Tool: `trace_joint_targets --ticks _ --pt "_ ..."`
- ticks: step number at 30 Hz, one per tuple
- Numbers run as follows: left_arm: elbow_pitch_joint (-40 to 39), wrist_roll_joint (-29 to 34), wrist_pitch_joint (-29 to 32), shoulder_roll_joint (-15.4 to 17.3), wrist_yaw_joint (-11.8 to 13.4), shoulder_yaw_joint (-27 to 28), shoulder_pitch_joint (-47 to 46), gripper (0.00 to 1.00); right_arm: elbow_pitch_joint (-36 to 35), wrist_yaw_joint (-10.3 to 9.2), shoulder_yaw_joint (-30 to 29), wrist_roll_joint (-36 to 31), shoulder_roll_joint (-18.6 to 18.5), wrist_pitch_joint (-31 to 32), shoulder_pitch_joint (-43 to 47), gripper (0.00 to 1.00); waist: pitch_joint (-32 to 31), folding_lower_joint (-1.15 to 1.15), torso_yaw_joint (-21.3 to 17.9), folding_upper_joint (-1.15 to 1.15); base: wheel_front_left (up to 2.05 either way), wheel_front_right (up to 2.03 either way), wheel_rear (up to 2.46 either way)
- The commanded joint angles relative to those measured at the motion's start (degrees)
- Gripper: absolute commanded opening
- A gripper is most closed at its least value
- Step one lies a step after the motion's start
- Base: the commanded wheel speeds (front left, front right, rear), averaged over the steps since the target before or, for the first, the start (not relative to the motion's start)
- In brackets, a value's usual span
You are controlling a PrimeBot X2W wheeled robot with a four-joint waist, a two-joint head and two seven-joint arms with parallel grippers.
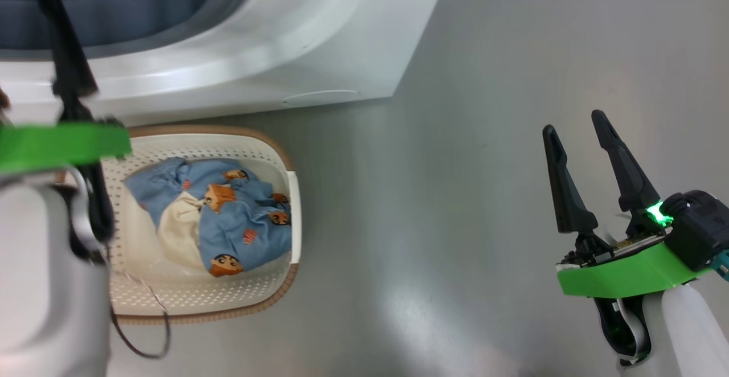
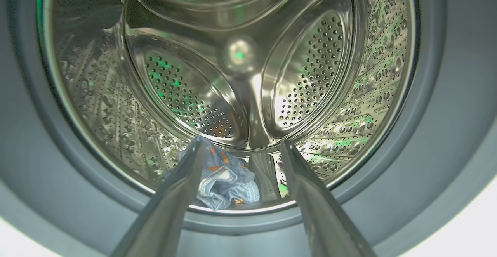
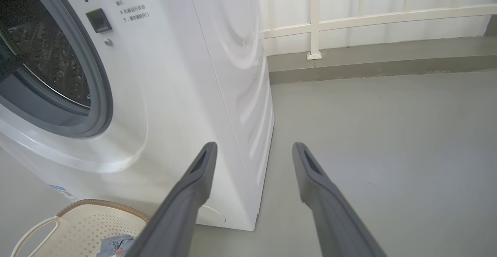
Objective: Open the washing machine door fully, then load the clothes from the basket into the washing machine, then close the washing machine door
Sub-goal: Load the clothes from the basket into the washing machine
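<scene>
- Your left gripper (image 2: 241, 141) is at the mouth of the washing machine (image 1: 319, 41), fingers spread and empty. One blue garment (image 2: 227, 183) lies low in the drum (image 2: 240, 74) beyond them.
- More clothes (image 1: 228, 217), blue and cream, lie in the basket (image 1: 199, 303) just before the machine.
- Your right gripper (image 1: 574, 122) hovers with fingers apart over the floor (image 1: 455, 223), well apart from the basket.
- Opening looks done, loading is partway, and closing remains.

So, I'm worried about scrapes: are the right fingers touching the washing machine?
Apart. The head view shows a wide strip of bare floor between the right fingers and the washing machine.
</scene>
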Motion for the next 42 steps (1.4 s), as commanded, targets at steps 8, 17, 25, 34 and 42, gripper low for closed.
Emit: trace_joint_targets --ticks 8,17,25,34,42 --pt "-15.0 4.5 -0.3 -1.6 2.3 1.7 15.6 1.0 -1.2 0.16 0.5 -1.6 -1.3 -0.3 3.6 1.0 -4.5 0.01 3.7 0.0 0.0 0.0 0.0" --pt "-18.2 5.8 -0.3 -4.6 2.6 0.0 29.7 1.0 -0.1 0.16 0.0 -3.0 -3.1 -0.3 7.1 1.0 -10.9 0.01 5.8 0.0 0.0 0.0 0.0" --pt "-15.7 4.4 -0.3 -6.0 1.6 -1.7 37.3 1.0 0.5 0.16 -0.9 -3.6 -3.0 -0.3 11.0 1.0 -18.0 0.01 6.9 0.0 0.0 0.0 0.0" --pt "-13.1 4.7 -0.3 -6.1 0.3 -3.5 43.7 1.0 1.1 0.16 -0.9 -4.2 -1.5 -0.3 16.1 1.0 -26.1 0.01 6.9 0.0 0.0 0.0 0.0" --pt "-12.6 4.6 -0.3 -5.7 -0.4 -4.3 45.7 1.0 1.1 0.16 -0.3 -4.6 -0.6 -0.3 18.6 1.0 -30.0 0.01 6.8 0.0 0.0 0.0 0.0"
